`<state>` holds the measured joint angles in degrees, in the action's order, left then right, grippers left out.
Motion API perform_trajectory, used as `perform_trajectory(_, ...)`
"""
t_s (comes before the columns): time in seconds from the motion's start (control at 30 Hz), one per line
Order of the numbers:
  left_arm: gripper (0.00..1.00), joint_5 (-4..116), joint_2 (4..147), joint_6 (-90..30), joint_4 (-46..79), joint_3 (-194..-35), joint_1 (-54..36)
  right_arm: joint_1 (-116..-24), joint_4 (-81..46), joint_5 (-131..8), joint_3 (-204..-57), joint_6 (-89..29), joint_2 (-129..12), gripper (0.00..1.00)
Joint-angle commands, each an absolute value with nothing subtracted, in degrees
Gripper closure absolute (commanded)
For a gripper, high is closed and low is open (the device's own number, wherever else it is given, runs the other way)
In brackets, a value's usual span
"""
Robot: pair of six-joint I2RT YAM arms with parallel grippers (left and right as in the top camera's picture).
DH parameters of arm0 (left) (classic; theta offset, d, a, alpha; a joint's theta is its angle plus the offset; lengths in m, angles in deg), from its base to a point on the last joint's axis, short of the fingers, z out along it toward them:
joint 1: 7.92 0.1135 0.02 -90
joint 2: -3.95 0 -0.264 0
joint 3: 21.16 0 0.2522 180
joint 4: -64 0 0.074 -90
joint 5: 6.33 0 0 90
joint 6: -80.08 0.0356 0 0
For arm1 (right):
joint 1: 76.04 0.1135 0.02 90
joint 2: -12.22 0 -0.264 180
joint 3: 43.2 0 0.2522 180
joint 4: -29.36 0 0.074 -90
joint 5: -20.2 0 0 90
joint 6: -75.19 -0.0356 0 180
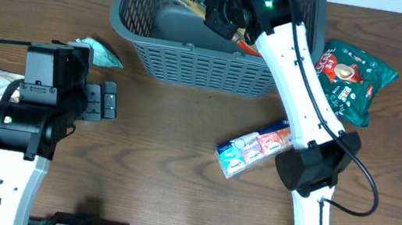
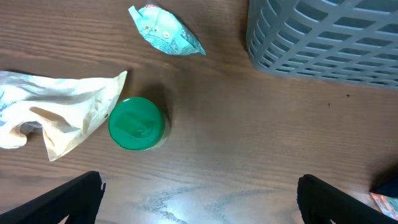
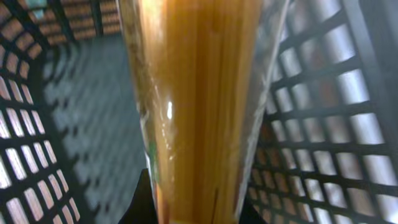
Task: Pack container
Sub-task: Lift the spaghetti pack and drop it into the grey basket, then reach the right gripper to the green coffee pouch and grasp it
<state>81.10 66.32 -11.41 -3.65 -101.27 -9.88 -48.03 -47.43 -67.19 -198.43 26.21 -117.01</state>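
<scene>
Jaws on the left stand wide apart with nothing between them. The right jaws are closed on a clear spaghetti packet (image 3: 199, 93).

From overhead, the container (image 1: 191, 68) sits at the far middle of the surface (image 1: 174, 136), its far side cut off by the picture's edge. It is a dark grey basket with rounded corners and slotted lattice walls. Its mouth faces up and its long axis runs left to right. The right arm (image 1: 299, 87) slants from the near right over the container's front wall, with its wrist above the open mouth. The left arm (image 1: 25, 127) is folded at the near left, apart from the container. A green bag (image 1: 355, 79) lies just right of the container, and a tissue pack (image 1: 255, 148) lies beside the right arm's elbow.

From the left wrist, one rounded corner of the container fills the upper right. A green-lidded jar (image 2: 137, 123), a crumpled pale bag (image 2: 56, 112) and a teal packet (image 2: 165, 30) lie on the surface.

From the right wrist, the spaghetti packet runs up the middle. Lattice walls rise on both sides of it and the solid floor lies behind.
</scene>
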Motion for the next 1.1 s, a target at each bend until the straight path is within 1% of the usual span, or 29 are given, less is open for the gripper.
perform_trajectory(0.0,0.02,81.8,66.1,-11.7,-4.0,-102.5,-9.6,-49.0,-47.8,-67.4,-200.5,25.8,-116.2,0.99)
perform_trajectory(0.23,0.01,81.8,66.1,-11.7,-4.0,-102.5,-9.6,-49.5,-53.1,-67.4,-200.5,25.8,-121.1,0.99)
perform_trajectory(0.3,0.01,81.8,66.1,-11.7,-4.0,-102.5,-9.6,-49.5,-54.0,-67.0,-200.5,25.8,-121.8,0.97)
perform_trajectory(0.33,0.01,81.8,66.1,-11.7,-4.0,-102.5,-9.6,-49.3,-54.5,-66.5,-200.5,25.8,-121.8,0.89)
perform_trajectory(0.37,0.01,81.8,66.1,-11.7,-4.1,-102.5,-9.6,-49.3,-54.7,-66.4,-200.5,25.8,-121.8,0.84)
perform_trajectory(0.4,0.02,81.8,66.1,-11.7,-4.1,-102.5,-9.6,-49.1,-54.7,-66.4,-200.5,25.7,-121.8,0.84)
perform_trajectory(0.43,0.01,81.8,66.1,-11.7,-4.2,-102.5,-9.6,-49.0,-54.7,-66.4,-200.5,25.7,-121.8,0.81)
perform_trajectory(0.57,0.01,81.8,66.1,-11.7,-4.2,-102.5,-9.6,-48.8,-54.5,-66.4,-200.5,25.7,-121.8,0.64)
perform_trajectory(0.6,0.01,81.8,66.1,-11.7,-4.2,-102.5,-9.6,-48.8,-54.4,-66.4,-200.5,25.7,-121.8,0.55)
perform_trajectory(0.63,0.01,81.8,66.1,-11.7,-4.2,-102.5,-9.6,-48.8,-54.4,-66.4,-200.5,25.4,-121.6,0.41)
perform_trajectory(0.67,0.02,81.8,66.1,-11.7,-4.3,-102.5,-9.6,-48.8,-54.5,-66.4,-200.5,25.1,-121.5,0.32)
perform_trajectory(0.77,0.02,81.8,66.1,-11.7,-4.7,-102.5,-9.6,-48.7,-54.1,-66.4,-200.5,25.0,-120.2,0.31)
perform_trajectory(0.9,0.02,81.8,66.1,-11.7,-5.0,-102.5,-9.6,-48.7,-51.5,-66.4,-200.6,21.5,-114.9,0.25)
perform_trajectory(1.0,0.01,81.8,66.1,-11.7,-5.0,-102.5,-9.6,-50.0,-48.3,-67.8,-200.6,15.9,-109.2,0.23)
perform_trajectory(1.07,0.01,81.8,66.1,-11.7,-5.0,-102.5,-9.6,-52.4,-46.2,-70.9,-200.6,9.1,-105.1,0.20)
